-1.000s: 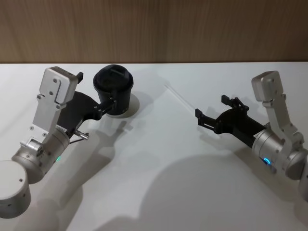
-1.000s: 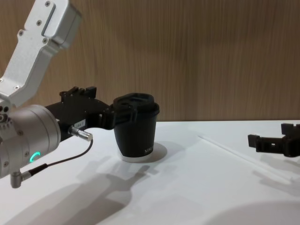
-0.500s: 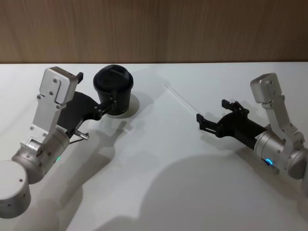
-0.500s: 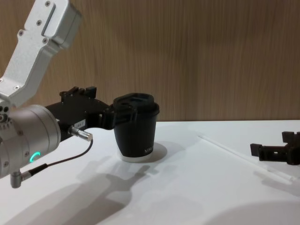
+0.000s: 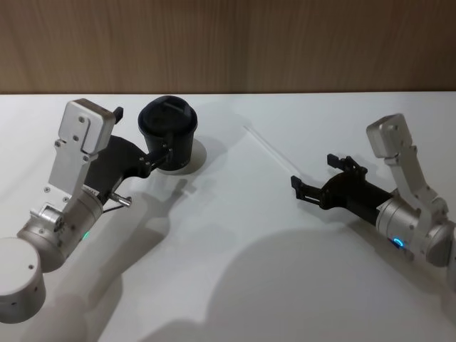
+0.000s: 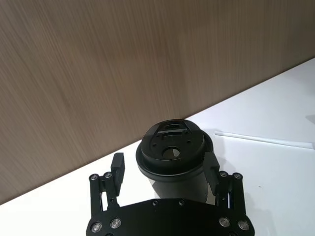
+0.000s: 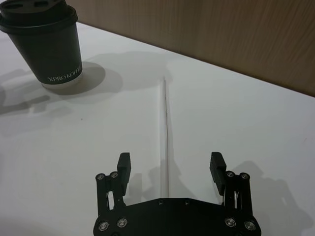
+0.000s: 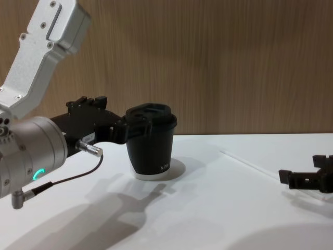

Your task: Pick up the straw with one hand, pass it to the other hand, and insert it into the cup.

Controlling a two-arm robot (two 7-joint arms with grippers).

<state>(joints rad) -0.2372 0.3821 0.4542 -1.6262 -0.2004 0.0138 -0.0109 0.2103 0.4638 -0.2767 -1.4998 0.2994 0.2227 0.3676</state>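
The white straw [image 7: 165,128] lies flat on the table, also seen as the straw [image 5: 269,148] and the straw [image 8: 250,164]. My right gripper [image 7: 170,165] is open low over its near end, one finger on each side and neither touching it. From the head the right gripper [image 5: 313,173] sits at the straw's near tip, and the right gripper [image 8: 301,169] hangs just above the table. The black lidded cup [image 5: 168,128] stands upright at the back left. My left gripper [image 6: 164,164] is open with the cup [image 6: 172,150] between its fingers. The left gripper [image 5: 144,135] stays beside the cup.
The white table [image 5: 228,235] has free room in the middle and at the front. A wooden wall [image 5: 228,43] runs behind the table's far edge. A thin dark cable [image 8: 67,179] hangs from the left wrist.
My right gripper has come down and slightly nearer, settling lower over the straw's near end, still open. The left arm, cup and straw have not moved.
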